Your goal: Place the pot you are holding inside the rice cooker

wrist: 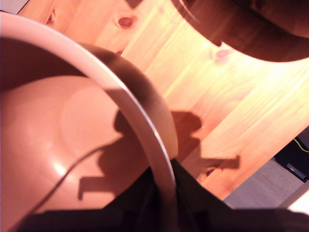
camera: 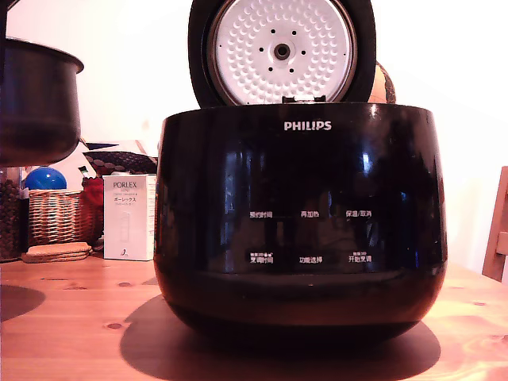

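Exterior view: The pot point(camera: 36, 99) is seen raised clear of the tabletop point(camera: 79, 317) at the exterior view's left edge, partly cut off by the frame. The end effector itself is not seen in this view. The rice cooker point(camera: 300, 214) is set on the tabletop, well apart from the pot toward the exterior view's right, with its lid point(camera: 282, 51) swung up and the white dimpled inner plate exposed. A wicker basket point(camera: 57, 214) and a white box point(camera: 128, 216) are seen behind, below the level of the pot.

Wrist view: The end effector point(wrist: 166, 193) is closed on the rim of the pot point(wrist: 72, 130), one dark finger inside the rim and one outside. The pot interior is seen directly ahead of the end effector; the tabletop point(wrist: 231, 96) is seen beyond the rim.

Step in hand, as judged: transport. The pot is to be carried toward the cooker opening, kept above the cooker wall, centred over the cavity, lowered level, then released.
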Motion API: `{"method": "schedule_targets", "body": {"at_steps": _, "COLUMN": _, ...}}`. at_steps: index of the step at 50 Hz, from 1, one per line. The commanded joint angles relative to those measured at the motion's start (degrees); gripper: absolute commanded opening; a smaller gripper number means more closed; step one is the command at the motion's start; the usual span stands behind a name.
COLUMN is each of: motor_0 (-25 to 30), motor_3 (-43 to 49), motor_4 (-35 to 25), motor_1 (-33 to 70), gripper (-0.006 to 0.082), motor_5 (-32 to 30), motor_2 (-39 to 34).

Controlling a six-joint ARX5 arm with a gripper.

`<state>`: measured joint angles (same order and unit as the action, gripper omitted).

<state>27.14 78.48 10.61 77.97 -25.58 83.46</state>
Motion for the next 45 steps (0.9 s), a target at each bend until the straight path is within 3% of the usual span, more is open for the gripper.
{"method": "schedule_targets", "body": {"at_steps": 1, "motor_0": 0.04, "motor_3": -0.81, "motor_4": 0.81, "motor_1": -1.18, "gripper": -0.0024, "motor_5": 0.72, "motor_2": 1.14}}
{"method": "schedule_targets", "body": {"at_steps": 20, "motor_0": 3.39, "motor_3": -0.83, "motor_4": 0.17, "motor_1": -1.18, "gripper": -0.0024, "motor_5": 0.74, "motor_2": 2.67}}
{"method": "schedule_targets", "body": {"at_steps": 45, "motor_0": 14.84, "motor_3": -0.85, "motor_4": -1.88, "motor_1": -1.16, "gripper": -0.0024, "motor_5": 0.72, "motor_2": 11.58}}
